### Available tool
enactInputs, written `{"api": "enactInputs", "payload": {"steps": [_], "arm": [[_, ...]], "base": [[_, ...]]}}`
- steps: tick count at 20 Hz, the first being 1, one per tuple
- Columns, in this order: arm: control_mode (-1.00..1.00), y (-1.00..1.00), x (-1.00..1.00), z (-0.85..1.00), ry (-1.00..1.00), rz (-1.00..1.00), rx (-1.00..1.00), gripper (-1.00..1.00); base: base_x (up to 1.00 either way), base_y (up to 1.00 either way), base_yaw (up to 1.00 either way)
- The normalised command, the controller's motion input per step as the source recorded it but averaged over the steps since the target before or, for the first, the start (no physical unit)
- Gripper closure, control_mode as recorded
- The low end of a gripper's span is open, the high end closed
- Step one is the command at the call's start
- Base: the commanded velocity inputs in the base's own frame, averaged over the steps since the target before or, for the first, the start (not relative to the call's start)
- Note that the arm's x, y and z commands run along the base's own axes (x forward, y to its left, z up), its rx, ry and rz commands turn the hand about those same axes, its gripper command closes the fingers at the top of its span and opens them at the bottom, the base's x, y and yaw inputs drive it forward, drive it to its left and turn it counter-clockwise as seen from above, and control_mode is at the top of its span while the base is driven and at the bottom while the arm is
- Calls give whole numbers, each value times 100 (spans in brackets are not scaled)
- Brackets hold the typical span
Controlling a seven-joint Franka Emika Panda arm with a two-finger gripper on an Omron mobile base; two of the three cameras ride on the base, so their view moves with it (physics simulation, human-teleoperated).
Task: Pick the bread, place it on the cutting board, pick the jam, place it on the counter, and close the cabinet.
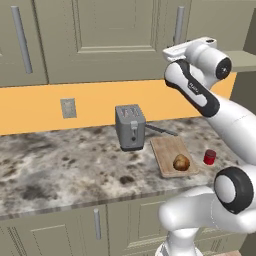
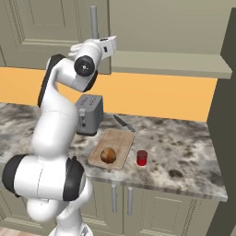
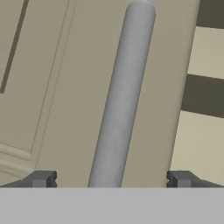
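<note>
The brown bread [image 1: 181,162] [image 2: 108,155] lies on the wooden cutting board [image 1: 166,145] [image 2: 118,138], at its near end. The red jam [image 1: 210,157] [image 2: 142,157] stands on the marble counter [image 1: 60,160] [image 2: 184,147], just right of the board. My arm is raised to the upper cabinet [image 1: 110,35] [image 2: 41,27]. In the hand view my gripper [image 3: 109,179] is open, its tips on either side of the door's grey bar handle [image 3: 122,96] [image 1: 178,25] [image 2: 94,20] and holding nothing. Right of that door the cabinet's shelf [image 2: 170,64] shows open.
A grey toaster [image 1: 130,126] [image 2: 89,114] stands left of the board, and a knife [image 1: 161,130] [image 2: 123,123] lies behind it. A wall socket [image 1: 68,108] sits on the orange backsplash. A dark tall panel [image 2: 223,115] closes the right side.
</note>
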Motion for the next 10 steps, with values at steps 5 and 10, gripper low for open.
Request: {"api": "enactInputs", "payload": {"steps": [5,10], "arm": [[-100,-3,-52,41,0,0,0,-100],[-100,-10,-71,38,0,0,0,-100]], "base": [[0,0,0],[0,0,0]]}}
